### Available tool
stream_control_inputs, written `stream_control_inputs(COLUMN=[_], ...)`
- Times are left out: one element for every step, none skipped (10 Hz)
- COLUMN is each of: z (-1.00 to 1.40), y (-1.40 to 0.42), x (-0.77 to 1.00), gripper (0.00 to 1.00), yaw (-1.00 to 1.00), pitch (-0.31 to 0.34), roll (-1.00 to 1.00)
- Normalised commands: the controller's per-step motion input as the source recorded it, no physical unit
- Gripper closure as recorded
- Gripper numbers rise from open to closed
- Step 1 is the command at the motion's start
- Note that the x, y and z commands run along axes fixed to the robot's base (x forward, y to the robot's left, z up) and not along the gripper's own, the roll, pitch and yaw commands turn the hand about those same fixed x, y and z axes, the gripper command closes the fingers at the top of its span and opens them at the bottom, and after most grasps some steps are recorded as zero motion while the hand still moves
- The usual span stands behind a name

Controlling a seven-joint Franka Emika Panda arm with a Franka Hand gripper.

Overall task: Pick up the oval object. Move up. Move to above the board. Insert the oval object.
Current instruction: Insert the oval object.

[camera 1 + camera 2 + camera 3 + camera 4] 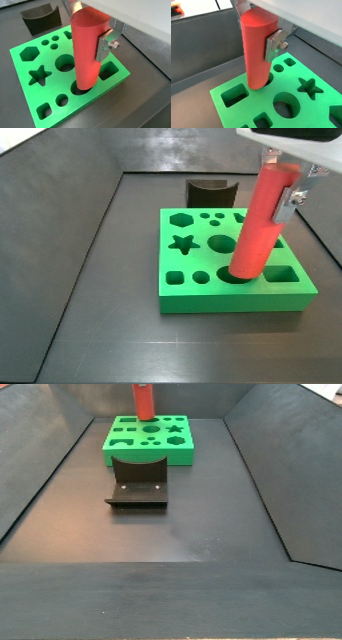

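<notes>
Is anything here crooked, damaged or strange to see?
The red peg, held by the pincer, leans in a side view instead of standing straight, with its lower end above a cutout of the green board. Nothing looks damaged. The dark curved block lies apart on the floor.

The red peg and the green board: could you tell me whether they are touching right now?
Not touching. In both wrist views the red peg held by the gripper has its lower end above a cutout of the green board; a side view shows likewise.
</notes>
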Motion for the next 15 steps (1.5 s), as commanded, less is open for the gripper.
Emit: stream_control_inputs(z=[-0.05,-0.04,-0.02,-0.03,-0.04,-0.03,0.00,-0.02,-0.10,-0.18,-0.24,-0.15,0.00,-0.01,-0.22], y=[0.00,0.00,0.00,0.00,0.00,0.01,0.00,0.00,0.00,-0.04,-0.08,0.00,0.00,0.00,0.00], x=[-0.07,-0.15,-0.13,-0.15,-0.15,-0.19,-0.12,-0.07,-0.05,0.00,0.00,0.00,0.08,0.11,0.18], gripper=[1.00,1.00,1.00,1.00,1.00,1.00,1.00,1.00,1.00,1.00,1.00,1.00,1.00,1.00,1.00], yaw=[-0.16,-0.16,-0.16,-0.15,-0.15,-0.16,-0.14,-0.15,-0.24,-0.48,-0.59,-0.44,-0.05,-0.01,0.00], pitch=[0.000,0.000,0.000,0.000,0.000,-0.003,-0.014,-0.010,-0.039,-0.101,-0.127,-0.084,0.000,0.000,0.000], roll=[0.00,0.00,0.00,0.00,0.00,0.00,0.00,0.00,0.00,0.00,0.00,0.00,0.00,0.00,0.00])
